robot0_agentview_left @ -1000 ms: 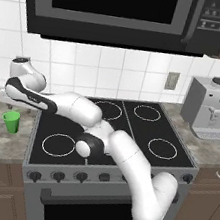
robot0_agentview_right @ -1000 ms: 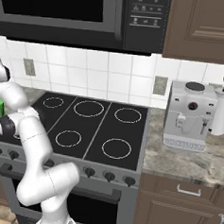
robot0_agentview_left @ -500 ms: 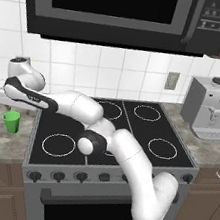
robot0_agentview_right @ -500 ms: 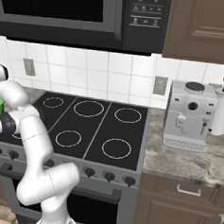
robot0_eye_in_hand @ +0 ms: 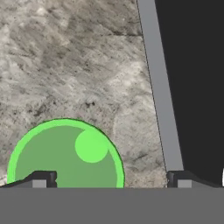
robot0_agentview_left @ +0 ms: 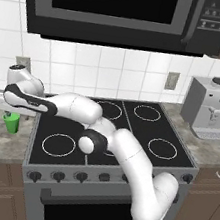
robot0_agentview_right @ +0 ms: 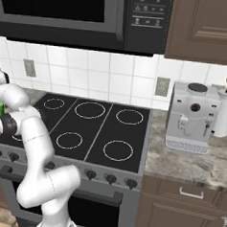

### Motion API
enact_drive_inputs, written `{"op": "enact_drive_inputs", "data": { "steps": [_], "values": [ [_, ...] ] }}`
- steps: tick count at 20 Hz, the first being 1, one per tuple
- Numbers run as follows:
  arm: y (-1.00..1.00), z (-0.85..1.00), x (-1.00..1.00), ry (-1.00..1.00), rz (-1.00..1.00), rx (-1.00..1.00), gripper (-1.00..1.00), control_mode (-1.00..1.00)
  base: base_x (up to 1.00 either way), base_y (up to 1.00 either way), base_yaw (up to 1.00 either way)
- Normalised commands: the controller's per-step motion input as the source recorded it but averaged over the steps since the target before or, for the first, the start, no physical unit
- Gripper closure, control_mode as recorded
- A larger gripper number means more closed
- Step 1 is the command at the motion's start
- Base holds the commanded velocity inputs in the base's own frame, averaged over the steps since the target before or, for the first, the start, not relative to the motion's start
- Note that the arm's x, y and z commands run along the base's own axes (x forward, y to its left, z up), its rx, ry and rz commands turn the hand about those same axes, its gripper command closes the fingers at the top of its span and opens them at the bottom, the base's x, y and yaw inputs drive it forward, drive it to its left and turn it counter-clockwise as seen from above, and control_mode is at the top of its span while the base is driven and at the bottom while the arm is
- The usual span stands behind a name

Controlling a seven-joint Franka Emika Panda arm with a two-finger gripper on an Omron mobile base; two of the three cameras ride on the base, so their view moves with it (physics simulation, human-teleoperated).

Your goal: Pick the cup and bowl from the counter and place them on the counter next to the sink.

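Pincer (robot0_eye_in_hand: 109, 181): spread wide, grasping nothing, lowered closer over upright green cup (robot0_eye_in_hand: 65, 155) on counter (robot0_eye_in_hand: 65, 65); cup grasp imminent, bowl untouched.

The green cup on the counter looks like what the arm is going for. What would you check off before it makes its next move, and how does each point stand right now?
1. End effector open: ok, its fingertips stand wide apart.
2. Nothing held yet: ok, the gap between the fingertips is free.
3. End effector above the cup: ok, the hand view looks straight down into it.
4. Cup centred between the fingertips: not ok, it sits toward one fingertip, so closing now might clip the rim.
5. Cup upright on the counter: ok, its round mouth faces up.
6. Room beside the stovetop: cannot tell, the other fingertip hangs close to its edge.
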Motion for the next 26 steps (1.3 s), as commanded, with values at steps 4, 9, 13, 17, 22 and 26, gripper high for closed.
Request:
{"op": "enact_drive_inputs", "data": {
  "steps": [4, 9, 13, 17, 22, 26],
  "values": [
    [0.00, -0.26, 0.00, 0.00, 0.00, 0.00, -1.00, -1.00, 0.00, 0.00, 0.00],
    [0.00, -0.27, 0.00, 0.00, -0.01, 0.00, -1.00, -1.00, 0.00, 0.00, 0.00],
    [0.00, -0.15, 0.00, 0.00, -0.01, 0.00, -1.00, -1.00, 0.00, 0.00, 0.00],
    [0.00, 0.00, 0.00, 0.00, 0.00, 0.00, 1.00, -1.00, 0.00, 0.00, 0.00],
    [0.00, 0.00, 0.00, 0.00, 0.00, 0.00, 1.00, -1.00, 0.00, 0.00, 0.00],
    [0.01, 0.00, 0.00, 0.00, 0.00, 0.00, 1.00, -1.00, 0.00, 0.00, 0.00]
  ]
}}
